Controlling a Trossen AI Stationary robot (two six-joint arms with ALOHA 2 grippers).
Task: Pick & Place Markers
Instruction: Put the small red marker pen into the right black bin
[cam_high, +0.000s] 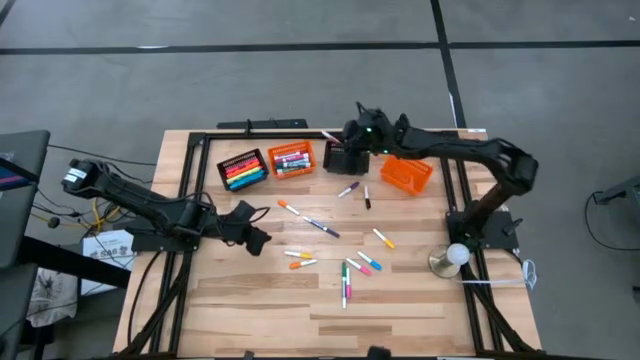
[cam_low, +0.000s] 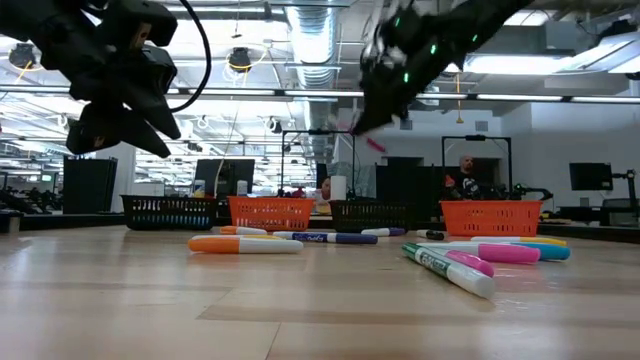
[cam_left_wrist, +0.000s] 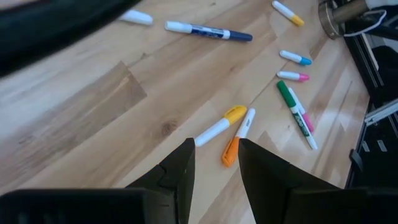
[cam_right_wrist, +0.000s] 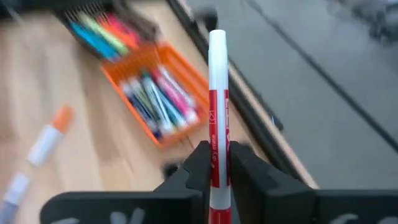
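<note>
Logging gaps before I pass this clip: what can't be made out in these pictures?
- Held marker: its lower end is cut off by the bottom edge in the right wrist view; blurred in the low view.
- Black basket: contents hidden under the right arm in the high view.
- Lettering on the loose markers: too small in the high view.
- Left claw: empty above the table, its arm cut off by the picture's edge.

Bench (cam_high: 400, 310): pale wood planks, visible grain w/ a few knots, smooth satin finish. Markers (cam_left_wrist: 296, 112): smooth plastic barrels, slightly glossy, w/ coloured plastic caps. Right end effector (cam_right_wrist: 216, 163): matt black plastic-looking fingers, clamped on a glossy white marker w/ red label (cam_right_wrist: 217, 93). Left end effector (cam_left_wrist: 214, 168): same matt black finish, fingers apart. Orange basket (cam_right_wrist: 155, 93) and black basket (cam_high: 243, 168): slotted plastic. Frame rails (cam_high: 470, 200) at bench edge: black metal, matt.
</note>
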